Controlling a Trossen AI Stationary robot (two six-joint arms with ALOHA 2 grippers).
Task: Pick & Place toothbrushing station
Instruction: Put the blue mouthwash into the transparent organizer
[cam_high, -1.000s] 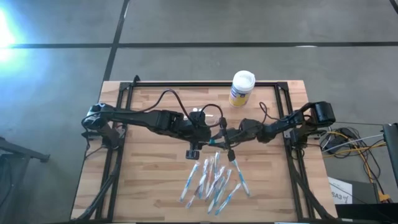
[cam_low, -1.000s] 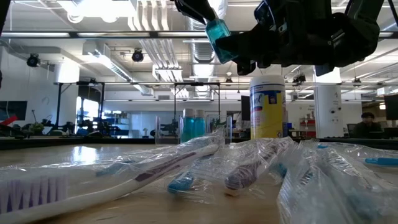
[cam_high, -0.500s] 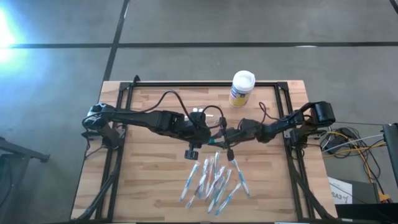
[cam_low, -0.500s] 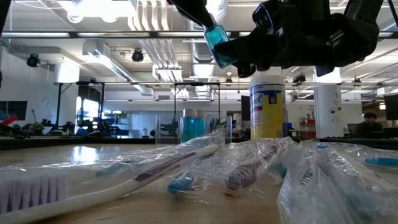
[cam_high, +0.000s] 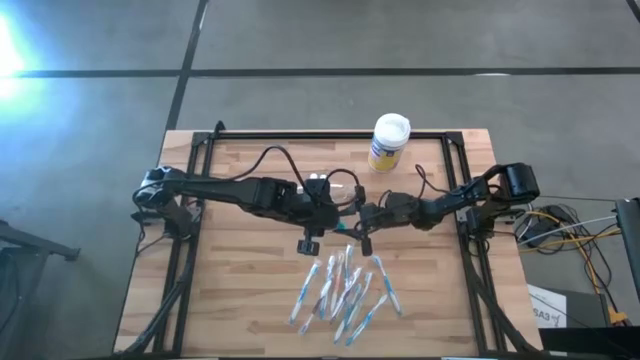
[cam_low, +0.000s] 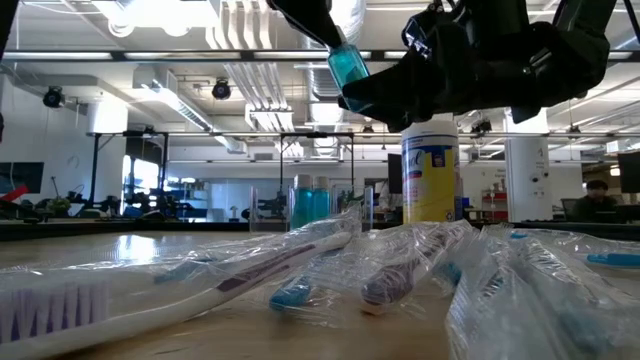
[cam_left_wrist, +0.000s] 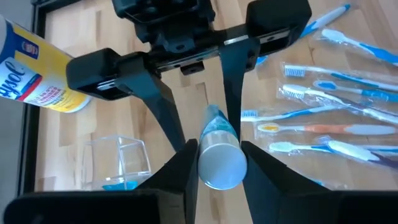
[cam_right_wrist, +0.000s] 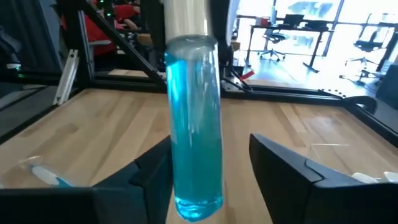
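A see-through blue tube (cam_right_wrist: 194, 118) with a silver cap hangs above the table's middle, with my left gripper (cam_left_wrist: 219, 155) shut on it. My right gripper (cam_right_wrist: 211, 186) is open. Its fingers stand on either side of the tube's lower end, and I cannot tell whether one touches it. In the low view the tube (cam_low: 348, 62) slants down between both grippers. The toothbrushing station (cam_left_wrist: 121, 163), a clear plastic holder, stands on the table below the grippers, near the canister. My left gripper pinches the tube's capped upper end (cam_left_wrist: 219, 167) between its two fingers. The fingers slant down from the table's left side. The tube hangs below them, lifted clear of the table, its blue lower end (cam_right_wrist: 198, 202) pointing down.
A yellow-and-blue canister with a white lid (cam_high: 389, 142) stands at the far edge. Several wrapped toothbrushes (cam_high: 345, 290) lie spread over the near middle of the table. A black frame (cam_high: 300, 136) runs along the table's edges.
My right gripper has opened and let go of the tube's lower end, moving slightly down and sideways. My left gripper has shut on the capped end and keeps the tube, which has tipped slightly.
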